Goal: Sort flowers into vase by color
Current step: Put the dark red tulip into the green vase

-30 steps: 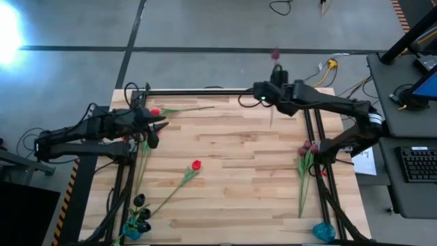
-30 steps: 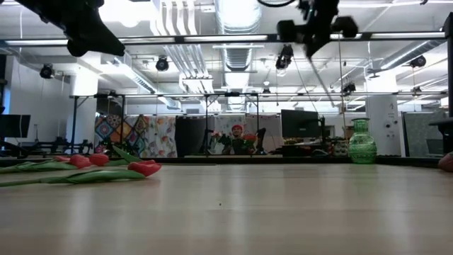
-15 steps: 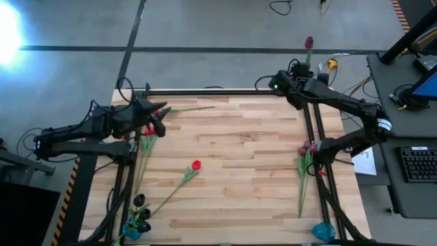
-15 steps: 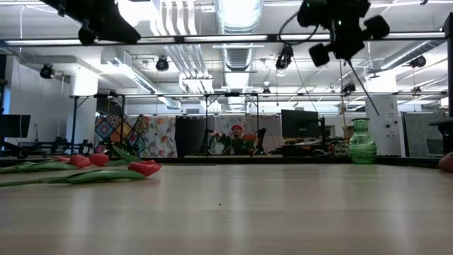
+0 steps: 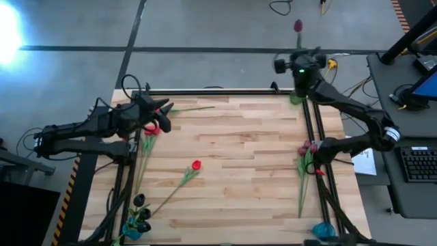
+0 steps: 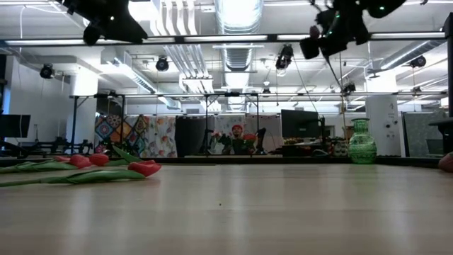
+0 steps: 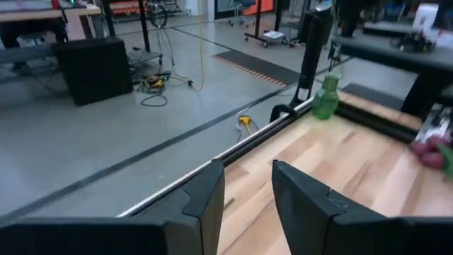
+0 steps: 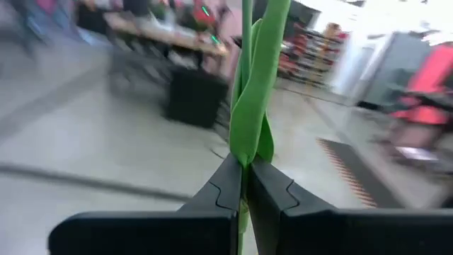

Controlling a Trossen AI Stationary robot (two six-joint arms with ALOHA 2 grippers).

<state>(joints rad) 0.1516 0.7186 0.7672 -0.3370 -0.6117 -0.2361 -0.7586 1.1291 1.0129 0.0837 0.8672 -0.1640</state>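
A: From above, where is the right gripper (image 5: 298, 60)?
B: Past the table's (image 5: 239, 157) far right corner, clamped on a stem with a maroon flower (image 5: 298, 26) on top. The left gripper (image 5: 164, 113) hangs over red flowers (image 5: 151, 128) at the far left. One red flower (image 5: 196, 165) lies mid-table, maroon ones (image 5: 305, 148) at the right edge, dark ones (image 5: 140, 213) near left.

A: The low view?
B: Red flowers (image 6: 113, 168) lie at the left, a green vase (image 6: 362, 142) stands at the far right.

A: The left wrist?
B: Fingers (image 7: 205, 205) apart, holding nothing; the vase (image 7: 326, 98) sits at the corner.

A: The right wrist?
B: Fingers (image 8: 216, 195) closed together on the green stem (image 8: 252, 92).
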